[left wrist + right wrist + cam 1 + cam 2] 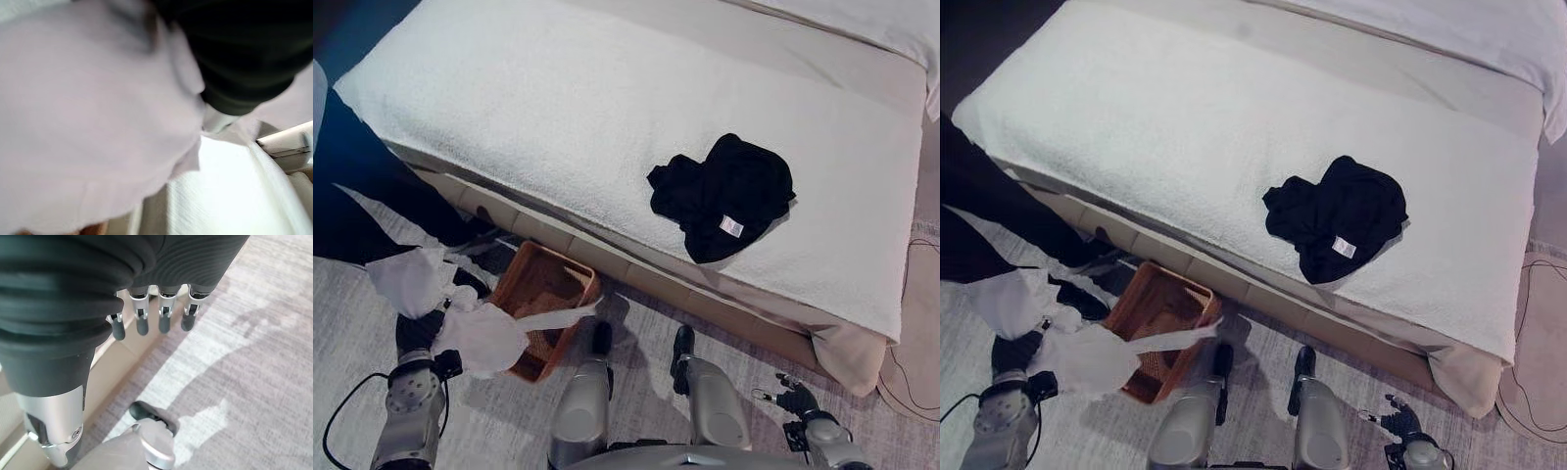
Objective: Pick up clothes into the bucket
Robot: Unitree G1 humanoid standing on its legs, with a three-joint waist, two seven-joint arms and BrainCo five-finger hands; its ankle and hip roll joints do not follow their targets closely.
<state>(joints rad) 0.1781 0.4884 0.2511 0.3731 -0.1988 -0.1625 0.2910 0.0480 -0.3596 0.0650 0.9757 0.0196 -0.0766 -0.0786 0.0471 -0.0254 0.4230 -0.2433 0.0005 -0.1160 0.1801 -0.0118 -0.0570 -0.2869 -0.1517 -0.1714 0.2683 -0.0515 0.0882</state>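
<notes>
A white cloth [475,333] is carried by the left hand [419,333], bunched over it, with the fingers closed round it. The basket [540,304] stands on the floor just beside this hand, toward the bed [607,117], and one strip of the cloth is stretched across its rim. A black garment [724,196] is left on the bed, well apart from both hands. The right hand [151,320] hangs low over the carpet [254,382] with relaxed fingers, and nothing is held in it.

It is judged that the cloth may be dropped partly outside the basket, because much of it hangs on the side away from the basket. The light basket could also be pulled over by the trailing strip. A person's dark legs [352,186] are seen close beyond the left hand, and they could be touched.
</notes>
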